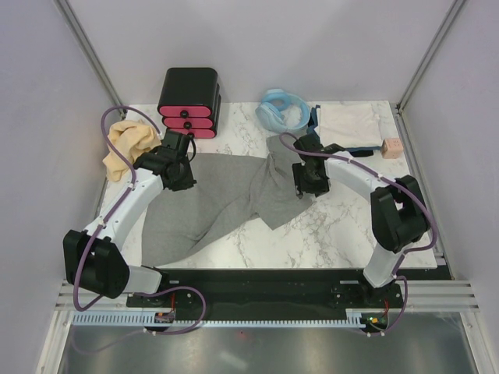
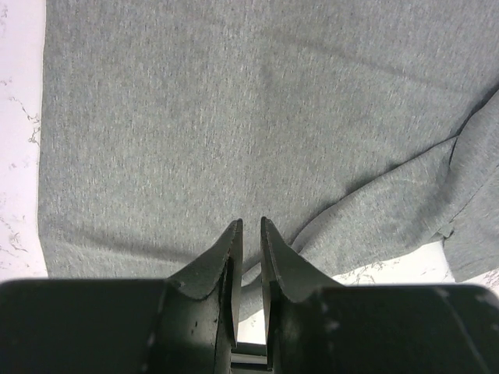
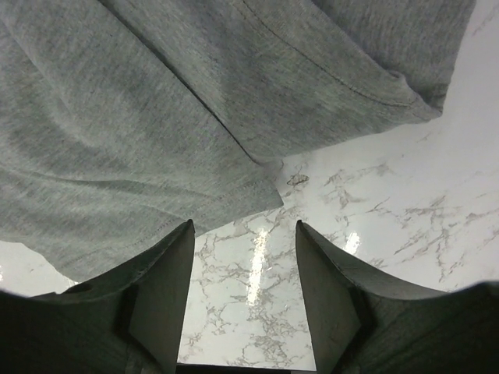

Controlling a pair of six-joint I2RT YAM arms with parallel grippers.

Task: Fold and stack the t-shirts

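Grey t-shirt [image 1: 226, 195] sprawls rumpled from centre toward 8 o'clock, left gripper [image 2: 251, 226] narrow with pinch uncertain, right gripper [image 3: 243, 234] wide over marble table [image 3: 374, 202] at its 3 o'clock hem: closing there likely misses cloth.

A white marbled tabletop [image 1: 343, 234] carries a spread heather-grey cloth t-shirt [image 1: 210, 202] centre-left, a crumpled tan-yellow t-shirt [image 1: 125, 148] at its far-left corner, and a folded whitish t-shirt [image 1: 351, 125] far-right.

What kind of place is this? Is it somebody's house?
Probably a robot test booth, not a house: two robot arms stand at a marble-look table, plain white walls close it in, and a grey shirt lies spread for folding.
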